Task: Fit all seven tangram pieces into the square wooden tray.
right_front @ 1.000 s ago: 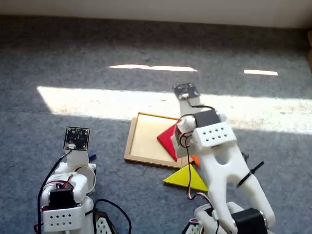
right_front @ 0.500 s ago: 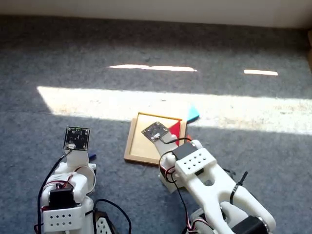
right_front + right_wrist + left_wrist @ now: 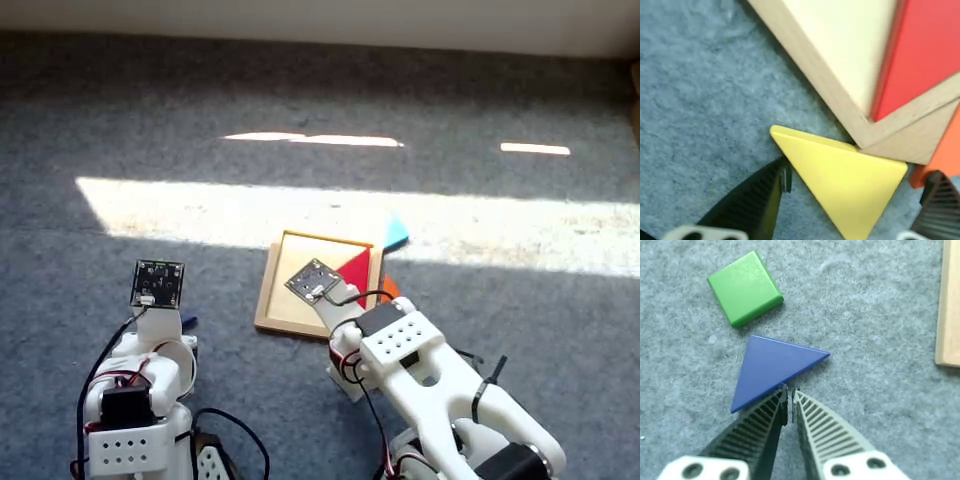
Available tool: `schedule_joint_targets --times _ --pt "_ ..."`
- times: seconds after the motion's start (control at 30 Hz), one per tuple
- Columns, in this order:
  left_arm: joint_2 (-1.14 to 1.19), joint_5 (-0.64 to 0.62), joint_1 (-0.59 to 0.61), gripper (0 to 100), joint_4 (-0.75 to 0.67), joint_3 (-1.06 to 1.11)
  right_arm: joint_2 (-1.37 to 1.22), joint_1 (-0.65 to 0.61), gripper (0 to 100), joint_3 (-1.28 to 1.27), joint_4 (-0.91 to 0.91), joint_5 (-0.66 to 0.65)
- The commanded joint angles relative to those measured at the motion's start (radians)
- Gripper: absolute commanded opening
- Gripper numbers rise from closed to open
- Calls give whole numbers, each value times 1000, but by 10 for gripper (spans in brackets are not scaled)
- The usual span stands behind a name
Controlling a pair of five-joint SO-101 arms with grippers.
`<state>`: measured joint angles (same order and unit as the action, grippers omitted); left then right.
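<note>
The square wooden tray (image 3: pixel 300 290) lies mid-floor with a red triangle (image 3: pixel 357 268) in its right half. My right gripper (image 3: pixel 860 177) is open at the tray's near right corner (image 3: pixel 867 137), its fingers either side of a yellow triangle (image 3: pixel 845 180) on the carpet. An orange piece (image 3: pixel 946 152) lies just past that corner. A light blue piece (image 3: pixel 396 233) sits beyond the tray. My left gripper (image 3: pixel 789 390) is shut, its tips against the edge of a blue triangle (image 3: pixel 772 367). A green square (image 3: pixel 745 287) lies just beyond that triangle.
Grey carpet surrounds everything, crossed by a bright sunlit band (image 3: pixel 200 210) beyond the tray. The right arm (image 3: pixel 405 350) hangs over the tray's near right corner. The left arm (image 3: pixel 140 390) stands at the lower left, well apart from the tray's rim (image 3: pixel 950 305).
The right arm has swung back from the tray's far right side to its near right corner, now covering the yellow triangle from above and uncovering the light blue piece. The left arm has not moved.
</note>
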<state>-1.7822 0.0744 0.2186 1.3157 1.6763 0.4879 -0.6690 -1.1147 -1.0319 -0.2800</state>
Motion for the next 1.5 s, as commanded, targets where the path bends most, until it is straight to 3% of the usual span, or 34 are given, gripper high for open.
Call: schedule_joint_targets --times 0.0,0.27,0.53,0.77,1.47 --pt "-41 6 13 43 8 19 33 -59 385 -4 16 -6" --pt "-41 6 13 43 8 19 31 -102 385 -5 -7 -3" --pt "-41 6 13 43 8 19 31 1 385 4 -12 -11" --pt "-41 6 13 43 8 19 31 -25 333 -4 -13 -44" --pt "-41 6 13 43 8 19 31 -21 332 -7 -13 -44"
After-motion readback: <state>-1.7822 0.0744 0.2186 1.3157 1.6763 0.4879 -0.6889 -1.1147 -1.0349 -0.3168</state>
